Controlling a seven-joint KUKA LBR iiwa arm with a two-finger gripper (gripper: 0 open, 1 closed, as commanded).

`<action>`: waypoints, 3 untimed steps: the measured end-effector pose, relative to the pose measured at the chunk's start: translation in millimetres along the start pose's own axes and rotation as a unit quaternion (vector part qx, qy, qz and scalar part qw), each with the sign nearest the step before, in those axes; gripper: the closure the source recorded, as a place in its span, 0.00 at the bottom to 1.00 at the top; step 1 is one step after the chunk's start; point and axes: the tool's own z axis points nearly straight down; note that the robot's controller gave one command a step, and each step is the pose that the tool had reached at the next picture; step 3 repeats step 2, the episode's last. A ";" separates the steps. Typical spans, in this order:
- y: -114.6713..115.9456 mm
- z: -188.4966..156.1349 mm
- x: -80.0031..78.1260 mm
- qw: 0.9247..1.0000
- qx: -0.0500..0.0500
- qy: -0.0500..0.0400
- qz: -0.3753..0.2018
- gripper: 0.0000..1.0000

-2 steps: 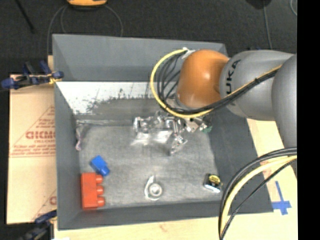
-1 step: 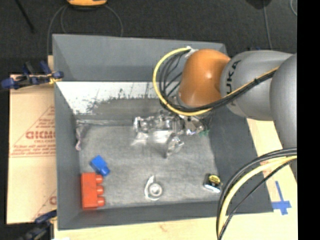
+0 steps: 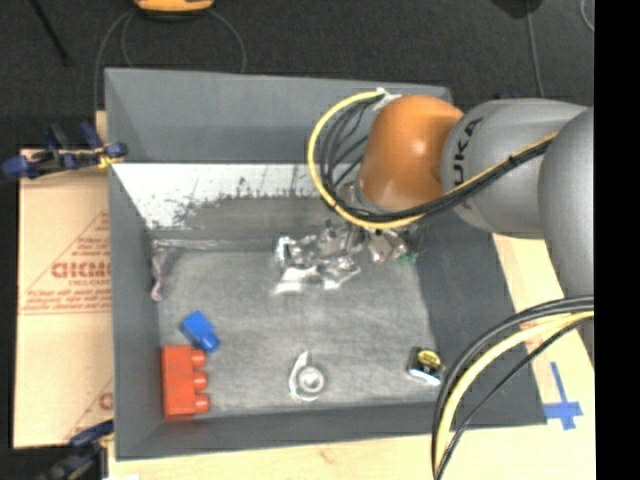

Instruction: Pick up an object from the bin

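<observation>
From my station I saw the gripper (image 3: 325,256) low over the far-middle part of the bin (image 3: 200,118), its bright metal parts close to the grey floor and just in front of the scuffed back wall. I could not tell whether it was open or closed, because the metalwork blurred into the pale glare on the floor beneath it, and I could make out nothing gripped in it. The orange cover (image 3: 405,153) and the looped cables (image 3: 330,138) sat above it and hid the wrist and the bin's far-right corner. The arm (image 3: 520,168) crossed the right rim. Bare floor lay open to the gripper's left and toward the near side. The nearest loose thing was a silvery ring-shaped piece (image 3: 308,378), well apart from the gripper, in the middle of the near edge. A small yellow-and-black piece (image 3: 427,365) lay by the near-right corner, close to the right wall and too small for me to identify. A blue block (image 3: 200,330) lay tilted toward the near-left, just beside a red studded brick (image 3: 185,381) that sat in the near-left corner close to the left wall. A thin purplish strip (image 3: 158,273) lay along the foot of the left wall, hard to make out.
</observation>
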 end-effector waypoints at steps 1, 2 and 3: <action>-1.8 2.7 -12.4 1.000 -0.003 0.021 0.015 1.00; 11.8 -126.0 -17.3 0.989 -0.002 0.020 -0.145 1.00; 11.8 -126.0 -17.3 0.989 -0.002 0.020 -0.145 1.00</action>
